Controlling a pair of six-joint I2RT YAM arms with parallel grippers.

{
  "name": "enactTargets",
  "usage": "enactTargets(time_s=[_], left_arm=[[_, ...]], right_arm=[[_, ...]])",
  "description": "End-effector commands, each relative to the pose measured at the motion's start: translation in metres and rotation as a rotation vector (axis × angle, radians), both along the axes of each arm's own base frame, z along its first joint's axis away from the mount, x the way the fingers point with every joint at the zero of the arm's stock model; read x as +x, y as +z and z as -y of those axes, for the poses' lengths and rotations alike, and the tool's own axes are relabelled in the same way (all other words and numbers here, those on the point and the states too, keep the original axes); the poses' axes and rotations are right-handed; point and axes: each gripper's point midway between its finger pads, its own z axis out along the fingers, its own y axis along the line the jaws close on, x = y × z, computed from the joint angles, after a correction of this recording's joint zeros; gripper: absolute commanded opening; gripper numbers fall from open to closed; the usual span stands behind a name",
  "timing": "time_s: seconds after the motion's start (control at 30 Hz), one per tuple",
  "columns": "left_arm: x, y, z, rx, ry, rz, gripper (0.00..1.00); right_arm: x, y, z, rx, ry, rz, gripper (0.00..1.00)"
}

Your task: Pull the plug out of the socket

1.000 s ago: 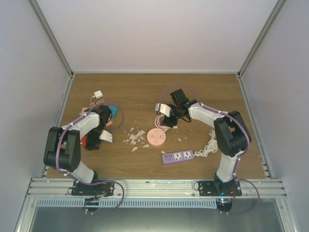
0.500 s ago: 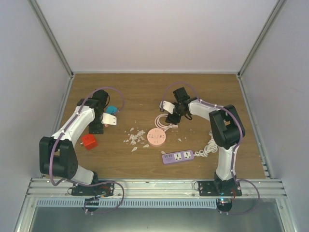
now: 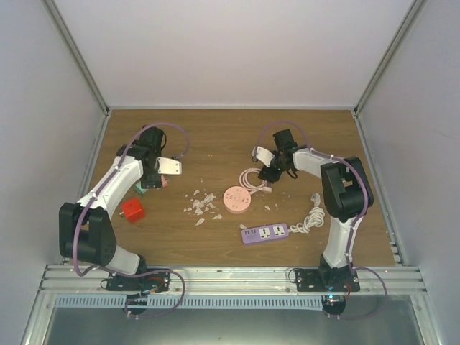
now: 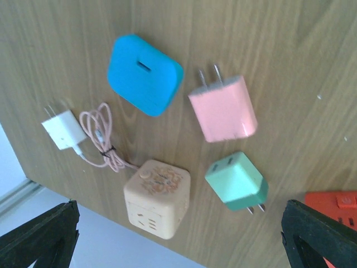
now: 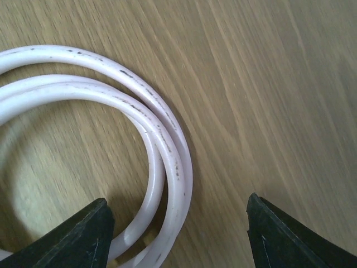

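A round pink socket (image 3: 235, 199) lies flat mid-table, its white cable (image 3: 251, 178) coiled just behind it. My right gripper (image 3: 269, 172) hovers low over that coil. In the right wrist view the jaws (image 5: 178, 237) stand open, with the looped white cable (image 5: 167, 167) on the wood between them, nearer the left finger. My left gripper (image 3: 152, 175) is open above a cluster at the left: a beige cube socket (image 4: 156, 198), a green plug (image 4: 236, 181), a pink plug (image 4: 224, 109), a blue adapter (image 4: 145, 74) and a small white plug (image 4: 64, 128). I cannot tell whether any plug sits in a socket.
A purple power strip (image 3: 264, 233) with a bundled white cord (image 3: 313, 218) lies near the front right. A red cube (image 3: 132, 210) sits front left. White scraps (image 3: 203, 204) are scattered left of the round socket. The walls stand close on three sides.
My left gripper has swung away from the red cube to the far-left cluster. My right gripper has shifted right, the white coil and round socket moving with it, and its jaws have narrowed slightly.
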Motion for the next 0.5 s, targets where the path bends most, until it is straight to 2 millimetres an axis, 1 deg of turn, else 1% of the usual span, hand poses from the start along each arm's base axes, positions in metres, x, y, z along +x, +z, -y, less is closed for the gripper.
enactTargets(time_s=[0.0, 0.13, 0.27, 0.47], left_arm=[[0.027, 0.015, 0.025, -0.098, -0.008, 0.085, 0.99], [0.035, 0.021, 0.044, -0.173, -0.019, 0.100, 0.99], [0.041, 0.026, 0.065, -0.253, -0.030, 0.106, 0.99], [0.045, 0.019, 0.090, -0.294, -0.054, 0.095, 0.99]], right_arm=[[-0.022, -0.024, 0.043, -0.100, -0.067, -0.078, 0.66], [-0.032, -0.026, 0.062, -0.106, -0.097, -0.092, 0.66], [-0.041, -0.027, 0.076, -0.108, -0.122, -0.102, 0.65], [-0.055, -0.026, 0.100, -0.119, -0.158, -0.109, 0.65]])
